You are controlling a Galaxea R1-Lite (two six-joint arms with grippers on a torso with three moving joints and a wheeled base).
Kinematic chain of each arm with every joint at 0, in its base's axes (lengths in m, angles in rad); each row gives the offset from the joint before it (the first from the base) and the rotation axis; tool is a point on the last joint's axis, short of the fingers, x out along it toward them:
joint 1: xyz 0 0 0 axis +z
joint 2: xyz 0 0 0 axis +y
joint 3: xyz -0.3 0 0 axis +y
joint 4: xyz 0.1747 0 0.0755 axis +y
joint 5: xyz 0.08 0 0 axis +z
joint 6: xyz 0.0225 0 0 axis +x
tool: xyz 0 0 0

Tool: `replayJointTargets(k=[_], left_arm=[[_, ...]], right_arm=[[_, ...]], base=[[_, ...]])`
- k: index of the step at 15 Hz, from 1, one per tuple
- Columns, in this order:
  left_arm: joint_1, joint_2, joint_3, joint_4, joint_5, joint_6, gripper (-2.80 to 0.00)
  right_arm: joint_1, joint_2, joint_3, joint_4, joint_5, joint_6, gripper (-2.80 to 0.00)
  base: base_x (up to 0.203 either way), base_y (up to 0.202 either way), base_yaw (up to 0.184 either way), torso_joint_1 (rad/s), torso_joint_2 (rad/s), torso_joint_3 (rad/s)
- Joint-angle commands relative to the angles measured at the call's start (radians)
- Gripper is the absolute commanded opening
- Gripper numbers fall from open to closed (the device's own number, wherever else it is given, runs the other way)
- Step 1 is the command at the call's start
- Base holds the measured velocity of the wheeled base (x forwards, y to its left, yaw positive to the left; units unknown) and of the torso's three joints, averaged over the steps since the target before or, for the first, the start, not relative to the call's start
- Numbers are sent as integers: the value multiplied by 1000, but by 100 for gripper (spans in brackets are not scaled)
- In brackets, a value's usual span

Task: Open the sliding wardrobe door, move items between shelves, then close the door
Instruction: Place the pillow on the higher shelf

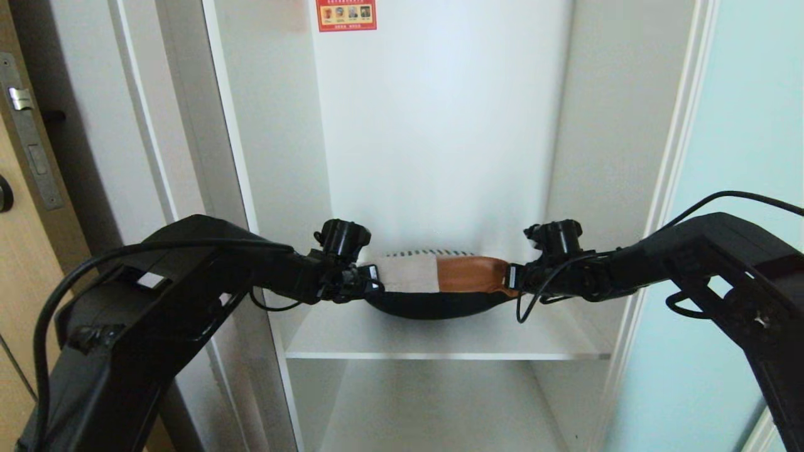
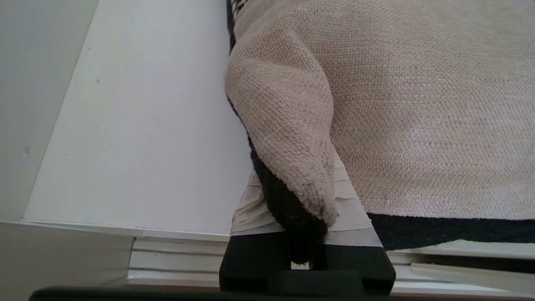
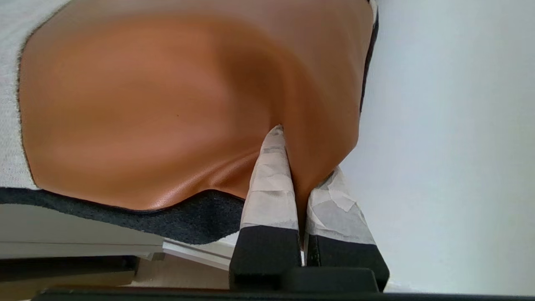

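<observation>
Both of my black arms fill the foreground of the head view, and between them hangs the soft cushion [image 1: 440, 285]: a black knit underside, a pale oatmeal woven panel and a smooth tan-brown leather-like panel on top. My left gripper [image 1: 370, 278] is clamped on the cushion's left edge, where the wrist view shows its taped fingers [image 2: 351, 209] pinching a fold of oatmeal and black knit; my right gripper [image 1: 514, 277] is pinched on the right edge, its taped fingers [image 3: 271, 184] closed on the tan-brown piece. The cushion sits within the open wardrobe compartment, sagging in the middle above the flat white shelf board [image 1: 440, 342]; I cannot tell whether its belly touches the board or just clears it. The pale aqua wall stands on the right. I judge this load light but floppy, so it droops and could slip, especially the slick tan panel. Holding both ends at once, deep through every layer, seems the sound grip.
</observation>
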Motion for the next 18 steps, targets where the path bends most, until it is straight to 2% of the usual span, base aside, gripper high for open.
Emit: replayJointTargets(k=[1,5,7,10,17,18], left_arm=[[11,71,-95,10,24,-7,-280],[29,194,-272,72,104,-15,-280],[35,218,-277,80,110,-14,-280],[35,248,-280,74,110,-8,-280],[35,262,-280,84,109,-6,-280],[35,271,-280,85,110,-4,0]], right_arm=[[-1,72,-54,7,-1,13,-280],[-2,150,-150,18,-27,16,-280],[-14,185,-191,31,-57,7,-280],[-34,223,-266,125,-63,7,-280],[-39,244,-306,138,-61,2,-280],[-38,246,-310,139,-61,2,-280]], base=[[0,0,0,0,0,0],[0,0,0,0,0,0],[0,0,0,0,0,0],[0,0,0,0,0,0],[0,0,0,0,0,0],[0,0,0,0,0,0]])
